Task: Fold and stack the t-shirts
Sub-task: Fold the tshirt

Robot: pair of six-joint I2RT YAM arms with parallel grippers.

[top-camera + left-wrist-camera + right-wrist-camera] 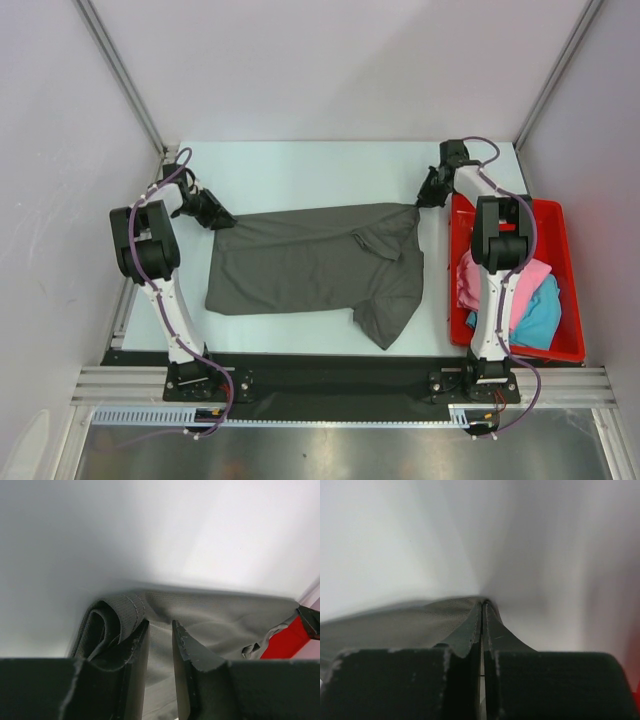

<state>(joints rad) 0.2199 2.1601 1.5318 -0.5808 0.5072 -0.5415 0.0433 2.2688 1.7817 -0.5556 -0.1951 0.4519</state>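
A large charcoal-grey t-shirt lies spread across the white table, one sleeve folded over near its right side. My left gripper sits at its far-left corner. In the left wrist view its fingers stand apart over the grey cloth, with a rolled hem beside the left finger. My right gripper is at the far-right corner. In the right wrist view its jaws are pressed together on an edge of the cloth, which tents up to the tips. A pink t-shirt and a turquoise one lie crumpled together.
The red tray holding the pink and turquoise shirts stands at the table's right edge, under the right arm, and also shows in the left wrist view as a red tray. White enclosure walls stand on three sides. A black rail runs along the near edge.
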